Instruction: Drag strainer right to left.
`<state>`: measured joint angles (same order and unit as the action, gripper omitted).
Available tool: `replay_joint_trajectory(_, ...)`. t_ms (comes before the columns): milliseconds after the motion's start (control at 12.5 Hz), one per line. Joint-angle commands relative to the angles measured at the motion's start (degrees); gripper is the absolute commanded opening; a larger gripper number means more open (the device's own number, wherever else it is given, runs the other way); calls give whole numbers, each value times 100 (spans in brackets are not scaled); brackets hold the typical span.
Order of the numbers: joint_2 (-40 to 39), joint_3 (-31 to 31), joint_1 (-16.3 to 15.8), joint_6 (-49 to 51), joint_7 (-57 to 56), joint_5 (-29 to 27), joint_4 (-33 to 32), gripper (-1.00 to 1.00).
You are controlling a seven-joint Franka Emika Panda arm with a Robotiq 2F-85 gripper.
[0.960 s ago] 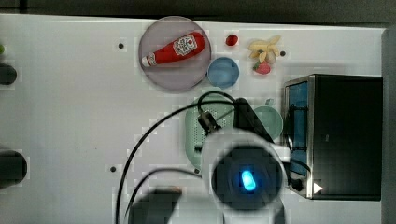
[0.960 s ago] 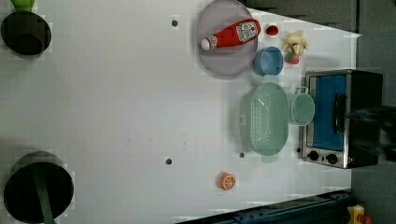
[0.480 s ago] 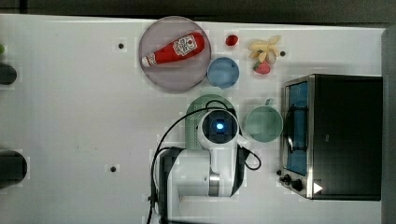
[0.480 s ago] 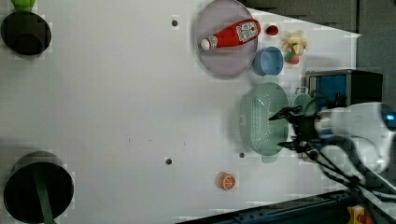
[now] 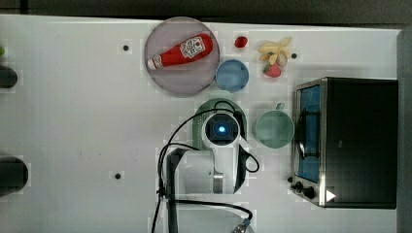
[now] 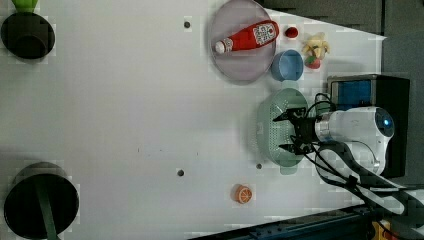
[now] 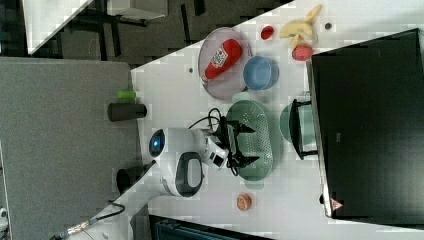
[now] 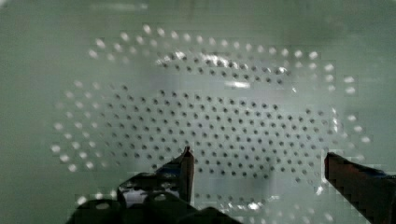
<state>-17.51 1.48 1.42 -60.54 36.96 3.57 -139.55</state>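
Pale mint-green plastic, pierced by a regular grid of small round holes, spreads beneath the gripper [image 8: 259, 161], whose two dark fingers stand wide apart, released, with nothing between them. This is the bottom of the strainer [image 6: 272, 127], an oval colander with a broad smooth rim and small end tabs. It sits on the white table [image 6: 125, 110] toward the left view's right edge, just beside the toaster oven [image 5: 357, 141]. In the left view the gripper [image 6: 286, 131] hangs inside the basin, its fingertips spread across the perforated floor.

A second ago the arm was still high, its white housing blurred large over the strainer in the top view and barely entering the left view's right edge. Half a second ago it had come over the colander, and now it has lowered into the bowl. The strainer itself has not shifted.

Beside the strainer stands a round green cup [image 5: 274, 128], smooth-walled, close against the oven's glass door. Farther on lies a small round blue bowl [image 5: 231, 75], then a grey plate [image 5: 177, 80] carrying a red ketchup bottle [image 5: 182, 51] on its side. Near the table's far edge are a small red fruit [image 5: 241, 41], a bunch of pale bananas [image 5: 275, 50] and a strawberry [image 5: 273, 71].
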Motion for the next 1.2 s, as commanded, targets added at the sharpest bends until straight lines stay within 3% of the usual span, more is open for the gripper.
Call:
replay_joint_trajectory(80, -136, -191, -154, -276, 490, -110, 109, 100)
replay_joint_trajectory(320, -285, -300, -261, -373, 1031, -119, 113, 100)
replay_joint_trajectory(800, -355, -437, -418, -363, 1064, -161, 128, 100)
replay_joint_trajectory(1200, -422, -750, -684, -328, 1067, -941, 180, 100)
